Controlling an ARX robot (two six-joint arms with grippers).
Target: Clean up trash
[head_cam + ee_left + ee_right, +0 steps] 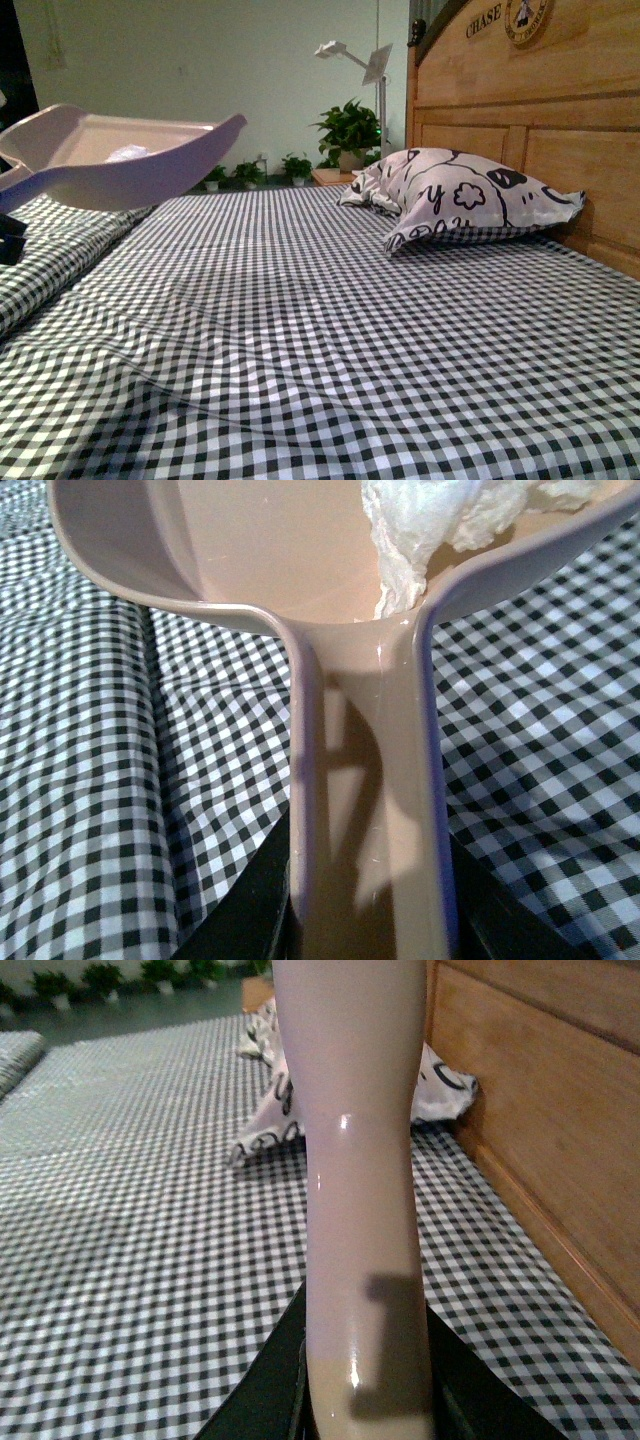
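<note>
A beige plastic dustpan (120,150) hangs above the left side of a bed covered in a black-and-white checked sheet (320,340), its pan roughly level and clear of the fabric. Inside the pan lies the crumpled wad of white tissue paper (420,530), resting against the pan's back wall where the handle begins; in the front view only a pale scrap of it (128,153) shows over the rim. The left gripper (365,920) has its dark jaws closed on the channel-shaped dustpan handle (365,780), one on each side of it. In the right wrist view, the right gripper (365,1400) has its jaws clamped on a smooth, pale beige plastic handle (355,1160) that rises straight away from the camera; its far end is out of view, so what it belongs to cannot be told. A black-and-white patterned pillow (460,195) leans against the wooden headboard (540,110) at the right side of the bed. Potted green plants (348,130) stand beyond the bed's far edge.
</note>
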